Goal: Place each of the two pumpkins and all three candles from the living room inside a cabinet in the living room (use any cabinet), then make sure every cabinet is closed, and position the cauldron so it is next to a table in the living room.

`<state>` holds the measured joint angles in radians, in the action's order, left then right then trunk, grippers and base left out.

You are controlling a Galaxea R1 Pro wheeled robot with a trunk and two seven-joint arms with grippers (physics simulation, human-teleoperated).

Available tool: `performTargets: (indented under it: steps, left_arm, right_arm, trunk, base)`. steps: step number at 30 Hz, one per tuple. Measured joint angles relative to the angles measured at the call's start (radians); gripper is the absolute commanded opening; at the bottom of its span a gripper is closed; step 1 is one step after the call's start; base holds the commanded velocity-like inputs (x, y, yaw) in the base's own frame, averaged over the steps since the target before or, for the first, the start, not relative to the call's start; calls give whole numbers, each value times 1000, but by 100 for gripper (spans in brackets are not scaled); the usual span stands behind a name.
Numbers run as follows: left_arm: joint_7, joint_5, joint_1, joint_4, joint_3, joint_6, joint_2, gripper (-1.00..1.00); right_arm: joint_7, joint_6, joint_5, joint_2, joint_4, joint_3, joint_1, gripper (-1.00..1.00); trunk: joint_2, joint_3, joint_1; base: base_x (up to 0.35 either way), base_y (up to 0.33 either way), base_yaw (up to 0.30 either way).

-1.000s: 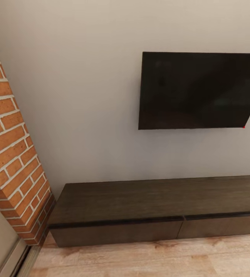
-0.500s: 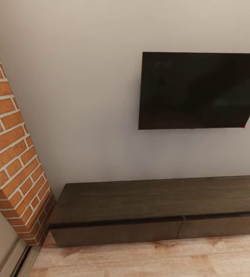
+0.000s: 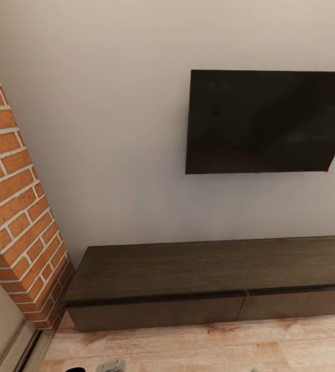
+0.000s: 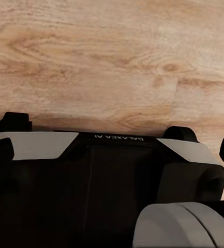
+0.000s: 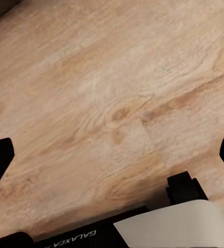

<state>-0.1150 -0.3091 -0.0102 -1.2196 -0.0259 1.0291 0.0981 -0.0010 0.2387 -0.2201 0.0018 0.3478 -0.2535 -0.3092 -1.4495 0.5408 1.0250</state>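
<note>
1. Left gripper (image 4: 112, 147): the left wrist view shows dark fingertips at both picture edges, spread wide, nothing between them. Below it are the robot's own black-and-white base (image 4: 106, 181) and the light wooden plank floor (image 4: 112, 62).
2. Right gripper (image 5: 112, 155): dark fingertips at the two edges of the right wrist view, spread apart, empty. It points down at the same floor, with a corner of the base in shot.
3. In the head view a small grey bit of the robot (image 3: 110, 366) pokes in at the near edge. Cannot tell which part it is.
4. Ahead stands the low, long dark-brown wooden cabinet (image 3: 208, 268), against the far pale wall. Its flat top is bare. Two handle-less drawer fronts are visible, both flush, so closed by the look of it.
5. A black flat wall-mounted TV (image 3: 265, 121) hangs above the cabinet, to the right. A red brick pillar (image 3: 12, 196) stands at the left.
6. Progress, as a judgement: nothing carried and the drawers are shut. Whether anything is already inside cannot be told. Pumpkins, candles and the cauldron are all still to be confirmed.
</note>
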Motion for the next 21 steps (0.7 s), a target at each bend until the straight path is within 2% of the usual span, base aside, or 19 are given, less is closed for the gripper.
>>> performTargets:
  steps: [10, 14, 18, 21]
  left_arm:
    - [1, -5, 0, -17, 0, 8, -2, 100]
    - [2, -6, 0, -17, 1, 8, 0, 100]
    - [2, -6, 0, -17, 1, 8, 0, 100]
    - [2, -7, 0, -17, 1, 8, -2, 100]
  right_arm:
    - [6, 2, -6, -4, 37, -25, -2, 100]
    - [8, 2, -7, 0, 37, -60, -2, 100]
    - [16, 2, -7, 0, 37, -115, -2, 100]
    - [31, 1, -9, -3, 37, -137, -1, 100]
  trunk:
    - [0, 0, 0]
    - [0, 0, 0]
    - [-28, 12, 15]
    - [-49, 22, 27]
  base:
    - [0, 0, 0]
    - [0, 0, 0]
    - [0, 0, 0]
    - [0, 0, 0]
